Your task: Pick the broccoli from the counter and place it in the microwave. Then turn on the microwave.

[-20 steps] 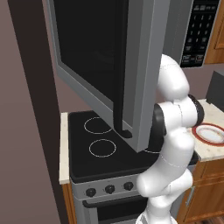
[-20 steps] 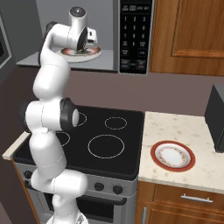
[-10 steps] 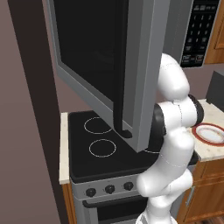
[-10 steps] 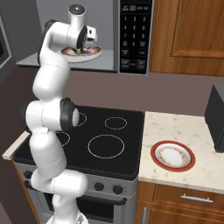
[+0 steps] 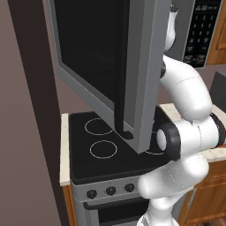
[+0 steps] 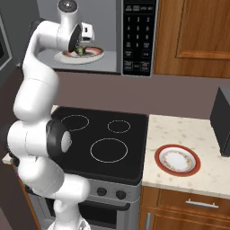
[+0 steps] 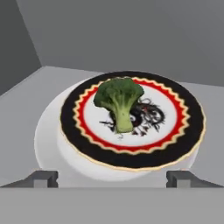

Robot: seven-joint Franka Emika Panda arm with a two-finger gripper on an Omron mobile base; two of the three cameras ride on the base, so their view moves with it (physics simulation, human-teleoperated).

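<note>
The microwave [image 6: 90, 40] stands open, its big glass door [image 5: 101, 66] swung wide over the cooktop [image 6: 101, 139]. Inside, a black-and-red plate [image 7: 131, 120] carries the broccoli [image 7: 119, 100], lying free. The gripper [image 7: 111, 177] hangs just before it, jaws spread and empty (placing looks done); shutting the door and starting the oven remain.

You see the microwave door [image 5: 103, 66] swung wide open toward you, dark glass in a grey frame, its black handle [image 5: 121, 75] running down the near edge. Behind it the white arm [image 5: 185, 132] rises at right. The keypad [image 5: 202, 26] sits top right. Below lies the black cooktop [image 5: 103, 148], knobs [image 5: 110, 190] along the stove front.
</note>
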